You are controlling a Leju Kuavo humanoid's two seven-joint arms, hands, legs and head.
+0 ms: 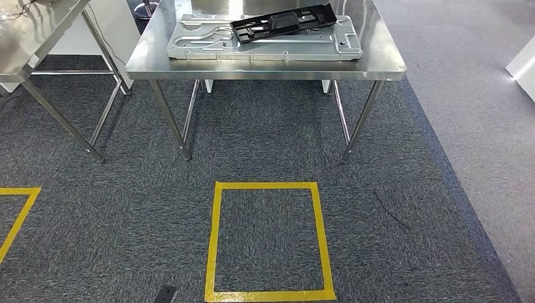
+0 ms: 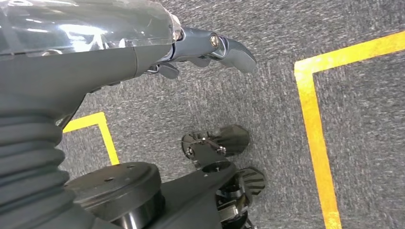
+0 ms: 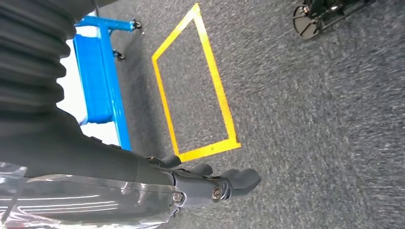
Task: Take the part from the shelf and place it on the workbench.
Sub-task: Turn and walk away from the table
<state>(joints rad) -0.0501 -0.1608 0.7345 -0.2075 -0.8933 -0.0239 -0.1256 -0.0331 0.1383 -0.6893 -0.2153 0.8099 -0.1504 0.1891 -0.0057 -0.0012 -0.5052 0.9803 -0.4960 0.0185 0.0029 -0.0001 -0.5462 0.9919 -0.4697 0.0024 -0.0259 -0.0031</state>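
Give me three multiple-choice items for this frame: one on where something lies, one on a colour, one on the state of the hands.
1. Where does the black part lie?
A. on the carpet inside the taped square
B. on the grey metal panel on the steel workbench
C. in the left hand

2. What colour is the tape square on the carpet in front of the workbench?
A. yellow
B. red
C. white

3. What are the robot's hands holding?
A. the left one holds the black part
B. both hold the panel
C. nothing

Answers:
1 B, the head view shows it resting on the grey metal panel on the tabletop.
2 A, the tape outline is plainly yellow.
3 C, the left hand and the right hand hang over bare carpet with nothing in their fingers.
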